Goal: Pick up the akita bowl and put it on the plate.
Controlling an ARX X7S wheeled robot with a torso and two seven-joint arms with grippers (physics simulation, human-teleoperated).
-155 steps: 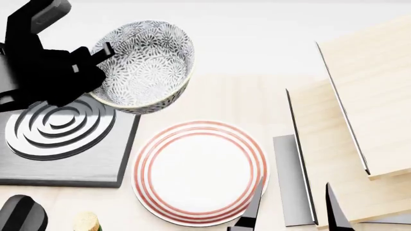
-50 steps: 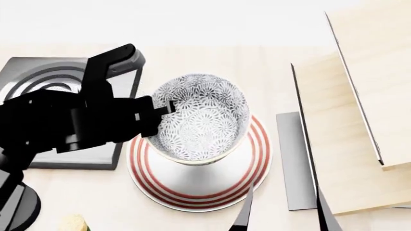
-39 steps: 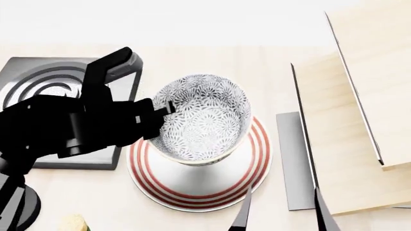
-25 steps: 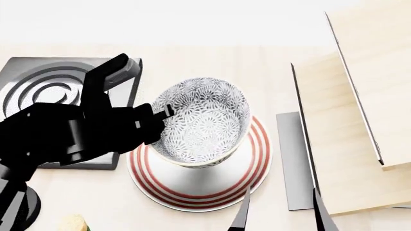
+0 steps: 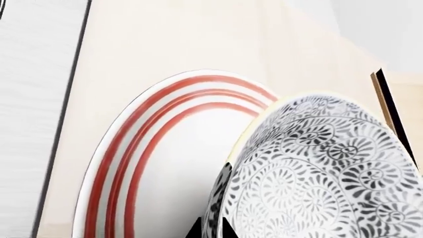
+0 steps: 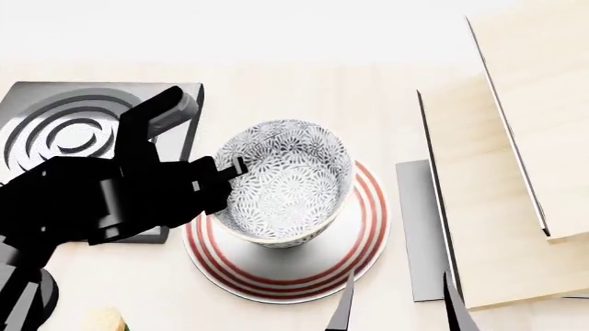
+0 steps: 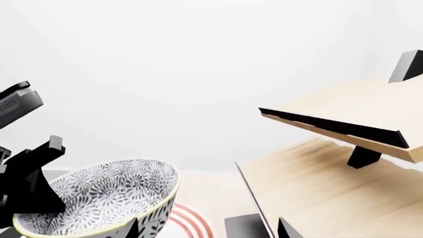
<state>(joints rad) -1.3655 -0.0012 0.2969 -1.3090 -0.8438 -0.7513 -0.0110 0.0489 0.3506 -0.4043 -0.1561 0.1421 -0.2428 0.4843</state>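
The akita bowl (image 6: 287,185), white with a dense grey-black floral pattern, hangs tilted over the middle of the red-ringed plate (image 6: 370,219). Its base is very close to the plate, and I cannot tell if they touch. My left gripper (image 6: 230,169) is shut on the bowl's left rim. In the left wrist view its two black fingertips (image 5: 195,232) straddle the wall of the bowl (image 5: 317,168), above the plate (image 5: 126,163). My right gripper (image 6: 398,307) stands open at the plate's near right edge with nothing in it. The right wrist view shows the bowl (image 7: 99,196) and the plate's rings (image 7: 193,220).
A dark grey square stove burner (image 6: 65,131) lies left of the plate, partly under my left arm. Pale wooden boards (image 6: 515,172) rise at the right above a grey slab (image 6: 418,227). A yellowish object (image 6: 103,319) shows at the near left edge.
Three seconds ago the bowl was held over the burner; it now hangs over the plate. In the last second it sank slightly lower and a little to the left, still gripped.
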